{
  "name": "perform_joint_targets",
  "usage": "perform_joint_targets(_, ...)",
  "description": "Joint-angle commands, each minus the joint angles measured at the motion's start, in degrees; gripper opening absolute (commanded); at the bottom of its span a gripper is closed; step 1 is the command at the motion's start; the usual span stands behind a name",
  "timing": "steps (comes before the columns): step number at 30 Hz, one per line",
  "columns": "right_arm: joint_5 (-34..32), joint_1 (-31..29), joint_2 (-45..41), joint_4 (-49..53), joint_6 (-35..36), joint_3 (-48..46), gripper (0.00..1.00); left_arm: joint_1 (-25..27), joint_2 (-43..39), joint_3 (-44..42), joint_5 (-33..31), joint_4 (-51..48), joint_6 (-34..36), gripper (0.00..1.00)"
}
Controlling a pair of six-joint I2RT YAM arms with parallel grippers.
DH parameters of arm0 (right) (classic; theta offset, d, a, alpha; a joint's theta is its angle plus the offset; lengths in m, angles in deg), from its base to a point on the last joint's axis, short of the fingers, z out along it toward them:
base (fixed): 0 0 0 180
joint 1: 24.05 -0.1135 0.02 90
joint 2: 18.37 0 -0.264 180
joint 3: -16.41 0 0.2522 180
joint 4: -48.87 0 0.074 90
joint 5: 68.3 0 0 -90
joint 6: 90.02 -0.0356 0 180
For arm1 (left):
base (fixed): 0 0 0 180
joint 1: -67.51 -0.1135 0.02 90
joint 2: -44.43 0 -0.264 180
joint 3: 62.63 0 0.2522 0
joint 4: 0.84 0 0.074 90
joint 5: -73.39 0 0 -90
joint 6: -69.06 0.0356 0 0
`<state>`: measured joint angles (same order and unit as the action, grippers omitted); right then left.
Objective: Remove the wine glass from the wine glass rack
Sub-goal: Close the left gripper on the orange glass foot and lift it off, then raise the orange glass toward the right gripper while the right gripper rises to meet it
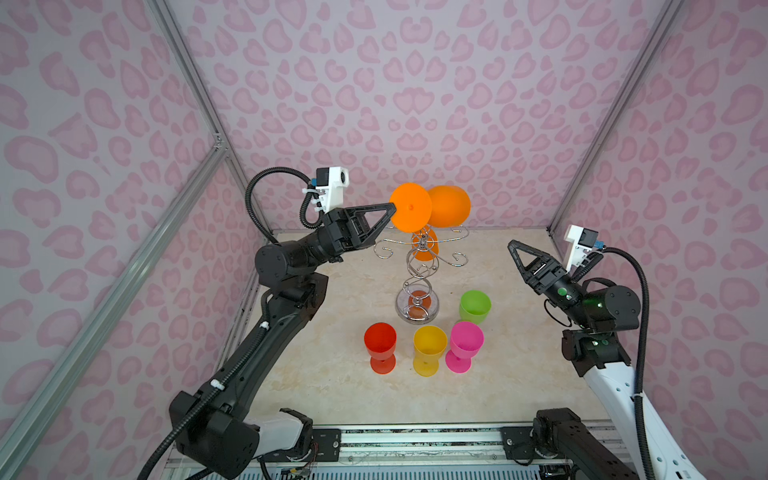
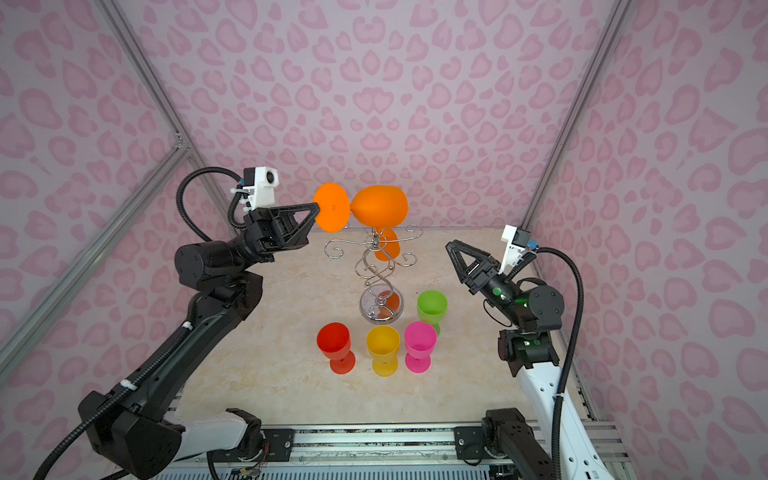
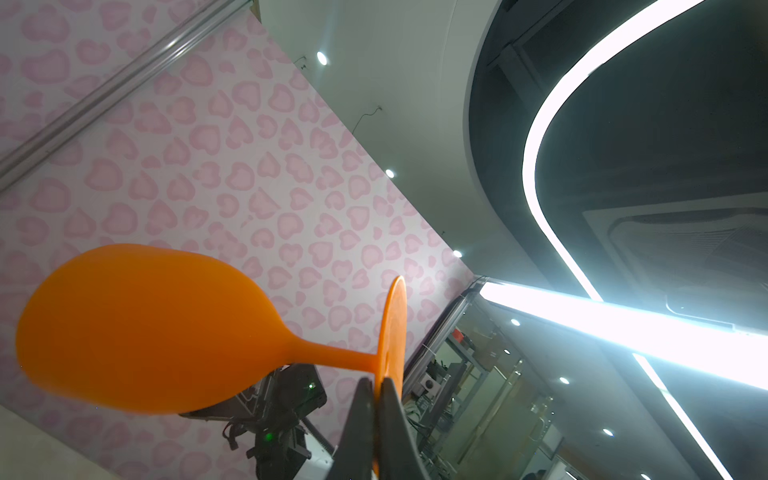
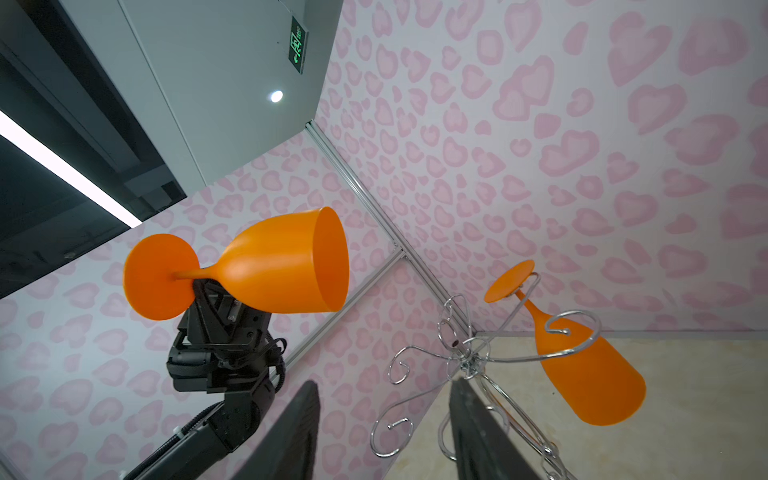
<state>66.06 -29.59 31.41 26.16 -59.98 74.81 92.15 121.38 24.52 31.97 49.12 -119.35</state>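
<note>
Holding an orange wine glass sideways in the air, clear of the wine glass rack.

Left gripper sits at 10 o'clock of the rack top, jaws pinched tight on the rim of the glass's foot; the left wrist view shows the fingertips clamping the disc edge. The glass lies level, bowl toward 3 o'clock, above the rack and touching none of its hooks. A second orange glass hangs bowl-down from a hook on the far side. On the table, all upright: red glass at 7 o'clock of the rack base, yellow glass at 6, pink glass at 5, green glass at 3. Right gripper is well off at 3 o'clock, fingers parted with a clear gap, nothing between them.
</note>
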Motion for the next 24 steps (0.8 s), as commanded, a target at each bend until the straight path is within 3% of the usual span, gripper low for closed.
perform_joint_targets(1,-0.85,-1.2,1.98,-13.08,-4.29,-0.24,0.53,2.24,3.47,-0.37,-4.9,18.38,-11.32,0.02)
perform_joint_targets(10,-1.13,-2.8,5.91,-27.44,-8.3,-1.82,0.54,7.03,9.87,-1.82,-8.66,24.92,-16.14,0.02)
perform_joint_targets(21,-0.33,-3.42,7.77,-31.61,-10.0,-1.66,0.53,9.17,14.21,-1.02,-10.21,27.6,-19.1,0.02)
perform_joint_targets(24,-0.18,-3.66,7.7,-31.92,-10.04,-1.64,0.48,10.01,15.28,-0.44,-10.33,27.6,-19.54,0.02)
